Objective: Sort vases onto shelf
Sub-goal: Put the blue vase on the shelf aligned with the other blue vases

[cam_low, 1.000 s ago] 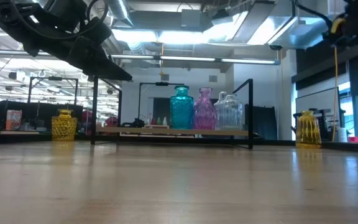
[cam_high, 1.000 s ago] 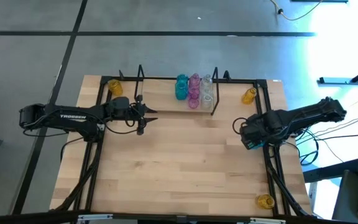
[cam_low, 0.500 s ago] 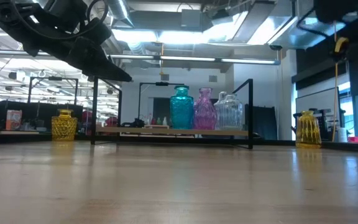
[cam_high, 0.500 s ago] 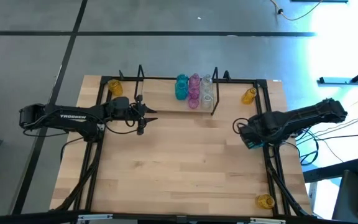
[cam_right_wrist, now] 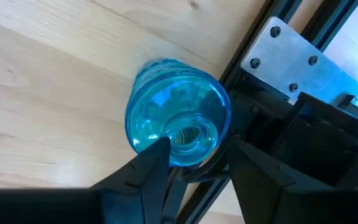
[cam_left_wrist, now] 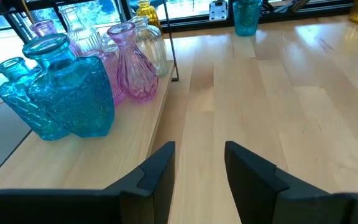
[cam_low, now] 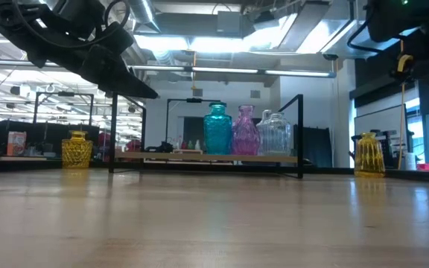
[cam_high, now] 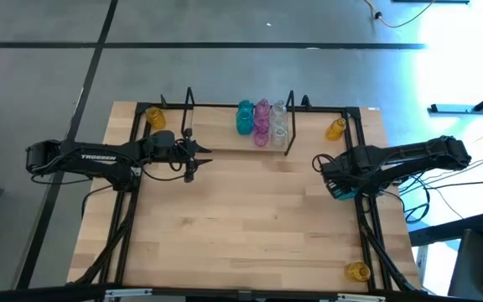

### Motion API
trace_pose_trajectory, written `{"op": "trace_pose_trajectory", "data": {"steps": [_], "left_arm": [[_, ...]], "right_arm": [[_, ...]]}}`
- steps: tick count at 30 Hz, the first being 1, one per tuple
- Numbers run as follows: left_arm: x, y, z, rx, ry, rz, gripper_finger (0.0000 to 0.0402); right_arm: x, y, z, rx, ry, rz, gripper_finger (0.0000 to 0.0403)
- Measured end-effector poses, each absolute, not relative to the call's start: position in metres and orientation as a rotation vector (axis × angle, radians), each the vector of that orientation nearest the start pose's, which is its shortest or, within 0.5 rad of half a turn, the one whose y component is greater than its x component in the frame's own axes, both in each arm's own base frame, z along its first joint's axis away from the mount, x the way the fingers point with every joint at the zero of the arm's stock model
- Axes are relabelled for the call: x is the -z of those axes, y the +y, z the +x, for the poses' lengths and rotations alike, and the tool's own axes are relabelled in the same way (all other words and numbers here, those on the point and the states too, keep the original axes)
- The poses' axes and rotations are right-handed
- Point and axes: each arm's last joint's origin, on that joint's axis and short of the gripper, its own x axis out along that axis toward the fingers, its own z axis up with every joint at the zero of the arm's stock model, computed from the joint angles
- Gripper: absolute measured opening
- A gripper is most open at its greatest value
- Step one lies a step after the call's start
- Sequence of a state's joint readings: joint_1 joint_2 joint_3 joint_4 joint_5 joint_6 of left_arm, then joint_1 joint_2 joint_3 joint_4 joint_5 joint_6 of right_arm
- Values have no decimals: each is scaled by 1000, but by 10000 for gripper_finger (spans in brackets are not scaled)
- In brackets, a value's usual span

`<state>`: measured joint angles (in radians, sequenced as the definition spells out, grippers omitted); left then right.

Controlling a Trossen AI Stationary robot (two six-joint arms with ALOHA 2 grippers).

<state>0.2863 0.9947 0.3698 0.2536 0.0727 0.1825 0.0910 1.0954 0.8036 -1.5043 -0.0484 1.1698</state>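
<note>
Below my right gripper (cam_right_wrist: pixel 194 152) stands a teal vase (cam_right_wrist: pixel 178 112), ribbed and translucent, seen from straight above its round mouth, at the table's right edge beside the black frame. My fingers (cam_right_wrist: pixel 145 171) are spread above its mouth and grip nothing. My left gripper (cam_left_wrist: pixel 197 165) hovers empty, parted, at the shelf (cam_high: pixel 225 134), where teal (cam_high: pixel 245 117), pink (cam_high: pixel 262 113) and clear vases (cam_high: pixel 279 117) cluster.
</note>
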Motion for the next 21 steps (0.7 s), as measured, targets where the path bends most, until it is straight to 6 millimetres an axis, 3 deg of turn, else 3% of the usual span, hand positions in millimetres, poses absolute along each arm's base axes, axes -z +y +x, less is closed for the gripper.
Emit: {"op": "trace_pose_trajectory", "data": {"steps": [6,13,21], "left_arm": [[-195,54,192,-177,384,113,133],[-195,54,192,-177,384,114,133],[-195,54,193,-177,384,117,133]], "right_arm": [[-233,13,129,925,1620,769,162],[-253,12,135,896,1521,771,162],[-254,13,137,863,1511,805,182]]}}
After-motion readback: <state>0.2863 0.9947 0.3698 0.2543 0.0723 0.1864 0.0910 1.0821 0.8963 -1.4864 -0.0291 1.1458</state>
